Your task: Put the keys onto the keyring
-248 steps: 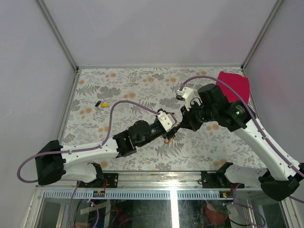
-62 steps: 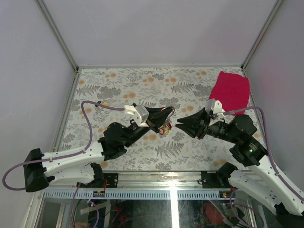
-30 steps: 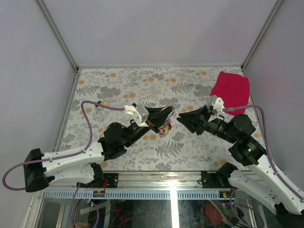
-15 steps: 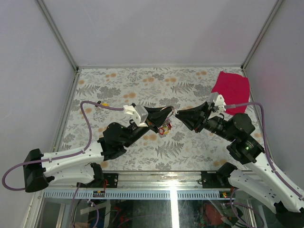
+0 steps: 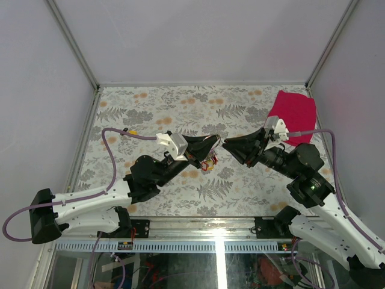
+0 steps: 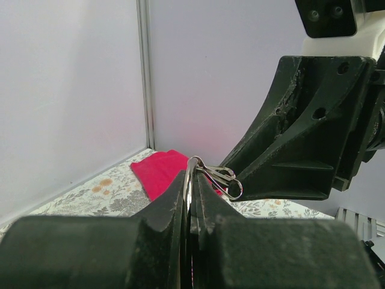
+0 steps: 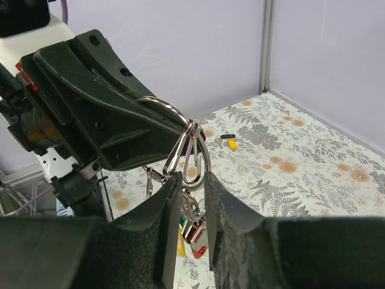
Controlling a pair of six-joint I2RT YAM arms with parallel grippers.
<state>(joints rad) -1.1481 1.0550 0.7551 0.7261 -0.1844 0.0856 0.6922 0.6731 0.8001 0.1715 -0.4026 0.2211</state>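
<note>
Flowers are covering the table (image 5: 180, 102) under both arms. You are squeezing the left gripper (image 6: 191, 180) tight on the keyring (image 7: 171, 108), up in the air, left of the red cloth (image 5: 293, 111). The keys (image 7: 189, 232) are hanging under it in a colourful bunch. You are holding the right gripper (image 7: 191, 177) narrow, with its fingers (image 7: 171, 241) sitting on both sides of the keyring's loops. Whether they are pinching, I cannot tell. One yellow key (image 5: 133, 132) is lying on the table, far left of the red cloth.

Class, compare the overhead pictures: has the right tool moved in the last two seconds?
Yes. The right tool shifted toward the back, closer to the red cloth.
</note>
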